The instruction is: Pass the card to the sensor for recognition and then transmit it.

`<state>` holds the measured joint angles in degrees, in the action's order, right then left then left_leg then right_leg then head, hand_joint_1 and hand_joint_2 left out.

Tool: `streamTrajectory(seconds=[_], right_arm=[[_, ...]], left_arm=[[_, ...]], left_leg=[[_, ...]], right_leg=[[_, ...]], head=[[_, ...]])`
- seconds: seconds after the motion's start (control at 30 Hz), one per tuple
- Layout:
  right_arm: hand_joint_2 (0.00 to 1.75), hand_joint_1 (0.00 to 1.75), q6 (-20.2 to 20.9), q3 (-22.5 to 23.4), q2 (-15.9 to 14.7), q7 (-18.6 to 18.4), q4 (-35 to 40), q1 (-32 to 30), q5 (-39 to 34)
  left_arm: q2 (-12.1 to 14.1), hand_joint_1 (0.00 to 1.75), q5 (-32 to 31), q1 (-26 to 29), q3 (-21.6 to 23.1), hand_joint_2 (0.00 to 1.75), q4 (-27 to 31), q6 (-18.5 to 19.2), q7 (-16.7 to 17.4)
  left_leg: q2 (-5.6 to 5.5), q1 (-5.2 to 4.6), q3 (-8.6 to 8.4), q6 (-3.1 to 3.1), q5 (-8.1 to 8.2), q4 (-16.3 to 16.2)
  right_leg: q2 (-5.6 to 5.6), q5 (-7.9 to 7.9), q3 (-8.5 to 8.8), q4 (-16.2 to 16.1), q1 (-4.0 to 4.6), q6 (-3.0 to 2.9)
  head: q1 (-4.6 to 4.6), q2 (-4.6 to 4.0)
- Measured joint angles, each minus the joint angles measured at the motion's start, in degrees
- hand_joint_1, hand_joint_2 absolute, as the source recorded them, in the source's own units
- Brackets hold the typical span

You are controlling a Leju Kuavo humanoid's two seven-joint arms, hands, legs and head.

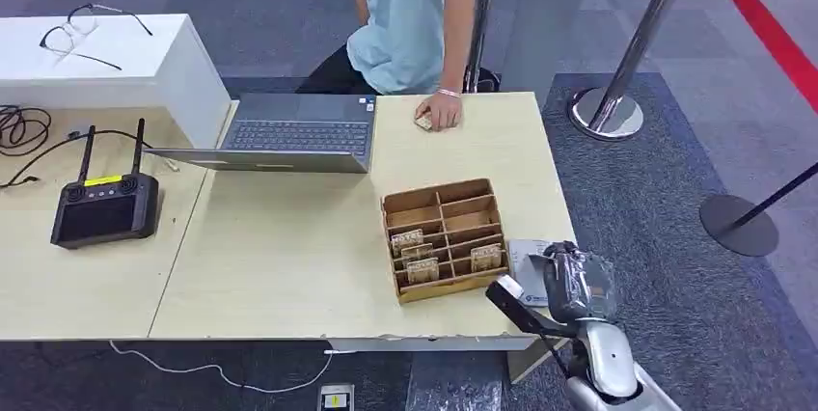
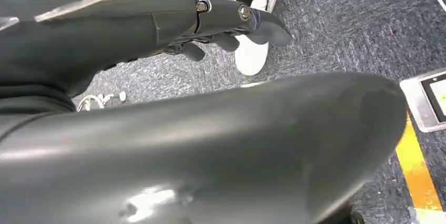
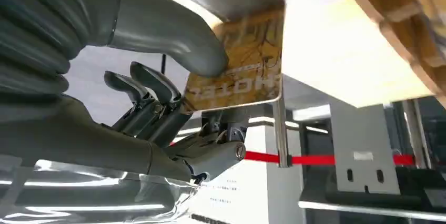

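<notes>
Right hand (image 3: 158,98) is pinching the card (image 3: 239,61) between thumb and fingers, flat face turned toward the grey sensor pad (image 1: 526,261) at the table's near right corner, just beside the wooden card tray (image 1: 444,237). I'd judge it is held there so the reader can pick it up (from the wrist view the card looks close against the pad, contact not certain). Left hand (image 2: 226,29) hangs low over the carpet, fingers open and empty, out of the way; the person's hand (image 1: 439,112) rests at the table's far edge, likely waiting for the handover.
</notes>
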<state>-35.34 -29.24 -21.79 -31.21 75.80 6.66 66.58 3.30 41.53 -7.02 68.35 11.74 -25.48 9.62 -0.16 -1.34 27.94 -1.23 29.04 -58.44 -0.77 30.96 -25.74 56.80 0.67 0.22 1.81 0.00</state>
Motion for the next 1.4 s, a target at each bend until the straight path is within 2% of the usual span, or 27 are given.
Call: streamTrajectory(seconds=[0.3, 1.0, 1.4], right_arm=[[1.75, 1.75, -0.94, -0.22, 0.42, 0.85, -2.08, 0.06, -2.32], [1.75, 1.75, -1.14, -0.33, 0.76, 0.92, -3.83, 1.07, -2.65], [1.75, 1.75, 4.20, -0.02, -0.66, 0.00, 2.19, 4.78, 0.30]], left_arm=[[0.00, 0.00, -0.15, -0.03, 0.00, 0.00, 0.00, 0.02, 0.13], [0.00, 0.00, -0.31, -0.03, 0.02, 0.00, 0.00, 0.22, 0.13], [0.02, 0.00, -0.98, -0.02, 0.02, 0.00, 0.00, 0.48, -0.44]], left_leg=[[0.02, 0.00, -0.04, 0.00, 0.00, -0.01], [0.02, 0.00, -0.09, 0.00, 0.00, -0.02], [0.00, -0.01, -0.03, 0.00, 0.00, -0.04]], right_leg=[[0.00, -0.03, 0.05, 0.00, -0.01, 0.01], [0.01, -0.05, 0.10, 0.00, -0.01, 0.03], [0.00, -0.06, 0.05, 0.01, -0.01, 0.03]], head=[[0.02, 0.00], [0.02, 0.00], [0.02, 0.00]])
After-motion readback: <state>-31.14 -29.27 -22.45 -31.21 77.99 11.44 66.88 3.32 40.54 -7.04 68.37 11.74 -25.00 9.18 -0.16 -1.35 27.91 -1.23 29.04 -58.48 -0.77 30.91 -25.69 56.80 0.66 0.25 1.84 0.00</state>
